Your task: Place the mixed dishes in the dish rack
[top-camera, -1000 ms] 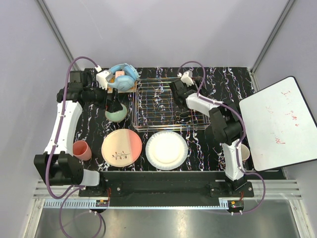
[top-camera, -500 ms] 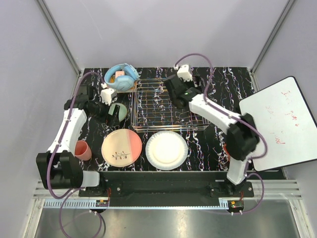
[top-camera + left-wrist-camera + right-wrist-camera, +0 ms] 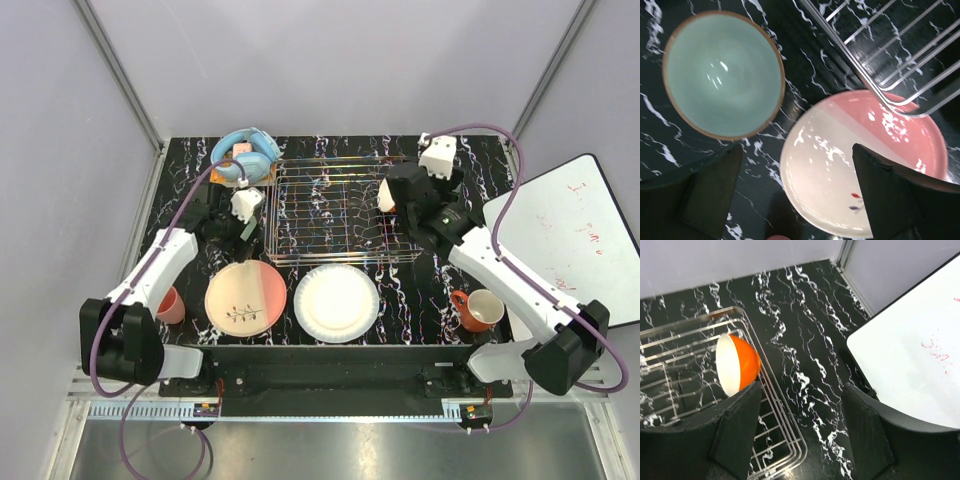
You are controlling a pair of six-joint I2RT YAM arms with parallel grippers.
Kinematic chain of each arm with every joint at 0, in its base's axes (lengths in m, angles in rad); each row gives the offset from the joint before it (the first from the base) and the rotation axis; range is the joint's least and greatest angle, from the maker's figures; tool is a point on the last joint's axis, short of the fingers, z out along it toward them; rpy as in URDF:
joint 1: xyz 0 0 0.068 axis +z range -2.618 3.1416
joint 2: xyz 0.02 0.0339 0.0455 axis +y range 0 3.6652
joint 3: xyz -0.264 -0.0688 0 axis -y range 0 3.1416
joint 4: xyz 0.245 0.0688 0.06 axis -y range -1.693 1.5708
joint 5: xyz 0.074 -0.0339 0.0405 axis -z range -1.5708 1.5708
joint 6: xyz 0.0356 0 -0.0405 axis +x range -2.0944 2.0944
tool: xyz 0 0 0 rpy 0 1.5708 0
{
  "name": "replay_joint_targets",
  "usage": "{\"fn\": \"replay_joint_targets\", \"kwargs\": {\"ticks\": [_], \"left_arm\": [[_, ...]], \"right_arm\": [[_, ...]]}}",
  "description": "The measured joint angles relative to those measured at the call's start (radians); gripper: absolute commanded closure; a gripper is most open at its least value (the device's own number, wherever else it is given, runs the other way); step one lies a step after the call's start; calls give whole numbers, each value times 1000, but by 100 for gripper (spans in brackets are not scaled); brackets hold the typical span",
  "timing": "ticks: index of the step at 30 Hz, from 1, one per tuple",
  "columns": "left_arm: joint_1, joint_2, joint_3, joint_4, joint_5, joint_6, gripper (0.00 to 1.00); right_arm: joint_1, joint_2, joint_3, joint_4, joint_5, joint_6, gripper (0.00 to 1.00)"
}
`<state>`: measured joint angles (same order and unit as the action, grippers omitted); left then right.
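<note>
Standing on edge inside silver wire dish rack [image 3: 345,160]: small glossy orange bowl with white inside [image 3: 737,365]. May roll or tip if right gripper [image 3: 801,387], spread and empty, bumps it. Left gripper [image 3: 797,147] spread near pale green round bowl [image 3: 722,75]; smooth rim may slip from pinch.

Dish rack [image 3: 330,210]: bright shiny metal wire.
Pale green bowl [image 3: 722,75]: smooth glossy glaze, matt brownish rim.
Pink-and-cream plate [image 3: 840,170]: glossy, smooth, catching highlights.
Small bowl [image 3: 737,365]: glossy glaze.
Table top [image 3: 805,325]: smooth, marbled, slight sheen.
</note>
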<state>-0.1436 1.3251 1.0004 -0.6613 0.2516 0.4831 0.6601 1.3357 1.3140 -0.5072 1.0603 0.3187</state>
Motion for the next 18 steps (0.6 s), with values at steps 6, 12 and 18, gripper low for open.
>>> {"fn": "replay_joint_targets", "kwargs": {"ticks": [6, 12, 18], "left_arm": [[-18, 82, 0, 111, -92, 44, 7], [-18, 185, 2, 171, -147, 67, 11], [-21, 251, 13, 192, -155, 69, 30]], "right_arm": [[0, -55, -80, -15, -35, 32, 31], [0, -173, -116, -25, -42, 53, 34], [0, -205, -120, -48, -42, 68, 35]]}}
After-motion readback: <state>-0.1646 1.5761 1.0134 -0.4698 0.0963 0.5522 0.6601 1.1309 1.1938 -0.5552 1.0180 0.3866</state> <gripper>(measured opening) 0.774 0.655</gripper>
